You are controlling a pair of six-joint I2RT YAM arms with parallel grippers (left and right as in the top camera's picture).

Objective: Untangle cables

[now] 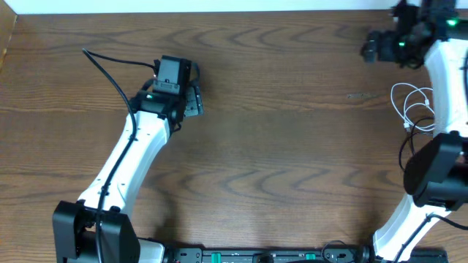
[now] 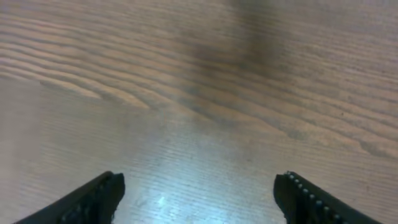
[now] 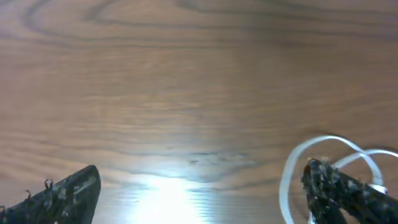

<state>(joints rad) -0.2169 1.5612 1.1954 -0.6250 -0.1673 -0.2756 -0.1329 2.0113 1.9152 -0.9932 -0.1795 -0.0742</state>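
The white cable (image 1: 412,102) lies in loose loops on the table (image 1: 292,153) near its right edge, just beside the right arm. In the right wrist view its loops (image 3: 323,148) curl around one fingertip of the right gripper (image 3: 199,199), which is spread wide and empty. Well apart, mid-left, the left gripper (image 2: 199,202) is also spread wide over bare wood.

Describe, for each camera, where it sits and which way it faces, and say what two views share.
Overhead: fixed above the table, looking straight down; both arms show, with left gripper and right gripper.
Left wrist: on the left arm, looking down at bare wood past its open fingers.
Right wrist: on the right arm, facing the tabletop between open fingers, white cable by one finger.
Shared: overhead and right wrist both show the white cable.
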